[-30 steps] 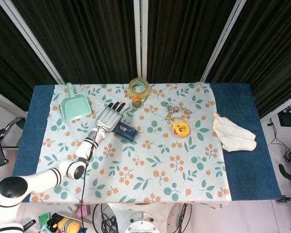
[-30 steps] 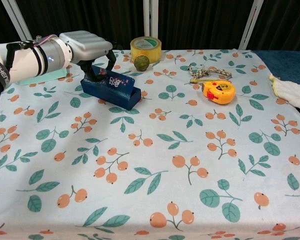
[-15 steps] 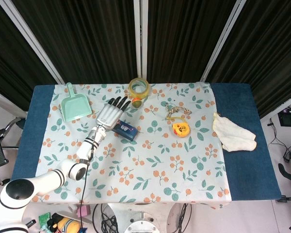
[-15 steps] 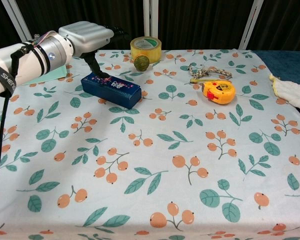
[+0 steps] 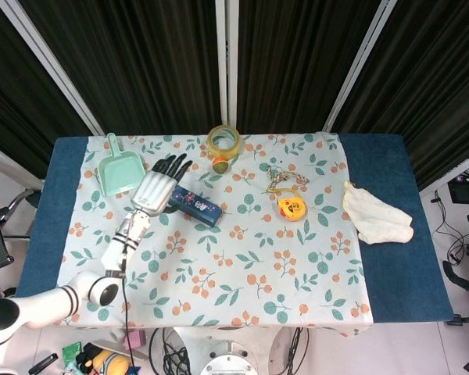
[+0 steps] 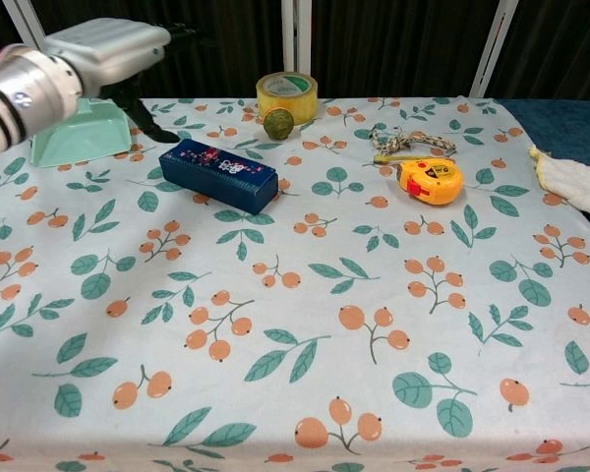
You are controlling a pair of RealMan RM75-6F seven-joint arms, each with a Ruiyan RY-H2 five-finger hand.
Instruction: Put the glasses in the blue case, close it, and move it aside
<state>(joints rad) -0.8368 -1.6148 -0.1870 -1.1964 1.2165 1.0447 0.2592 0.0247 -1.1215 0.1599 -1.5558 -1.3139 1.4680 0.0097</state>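
Note:
The blue case (image 5: 197,204) (image 6: 218,174) lies closed and flat on the floral tablecloth, left of centre. My left hand (image 5: 155,188) (image 6: 110,47) hovers above and to the left of it, fingers spread, holding nothing and clear of the case. No glasses show in either view. My right hand is seen at the right edge of the head view.
A mint dustpan (image 5: 121,169) (image 6: 74,135) sits behind my left hand. A yellow tape roll (image 5: 224,141) (image 6: 286,96) and a small ball (image 6: 278,123) stand at the back. A yellow tape measure (image 6: 431,179), a cord (image 6: 409,142) and a white cloth (image 5: 375,215) lie to the right.
My left hand has let go of the case, lifted and drawn back to the left. The case has settled flat and closed on the cloth.

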